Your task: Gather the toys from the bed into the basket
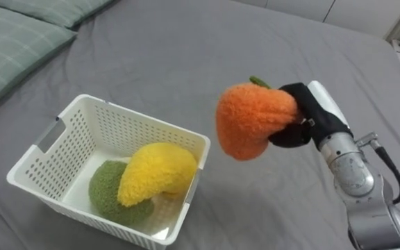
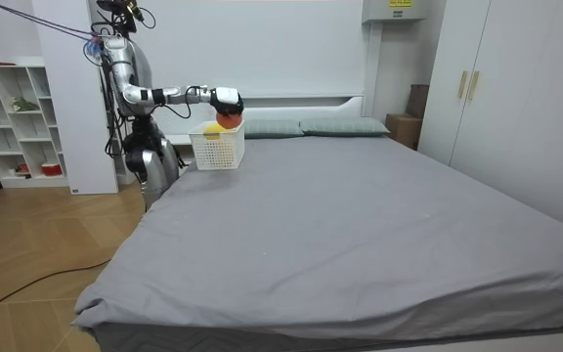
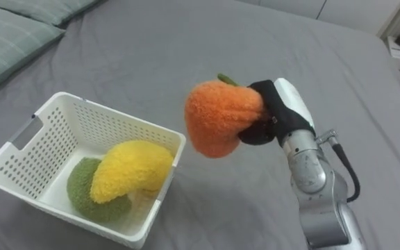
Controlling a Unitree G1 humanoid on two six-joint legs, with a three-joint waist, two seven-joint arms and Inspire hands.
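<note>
The bed [image 1: 186, 42] carries a basket [image 1: 110, 128] already holding a yellow toy [image 1: 155, 173] and a green toy [image 1: 103, 191]. The orange toy [image 1: 252, 121] hangs just beside its rim, the right hand [image 1: 304, 111] curled round it; dropping it in seems the last step.

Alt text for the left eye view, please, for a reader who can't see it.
The robot's right hand holds an orange plush toy in the air over a grey bed. To the toy's left on the bed, a white basket contains a yellow plush toy and a green plush toy. A checked pillow lies at upper left.
</note>
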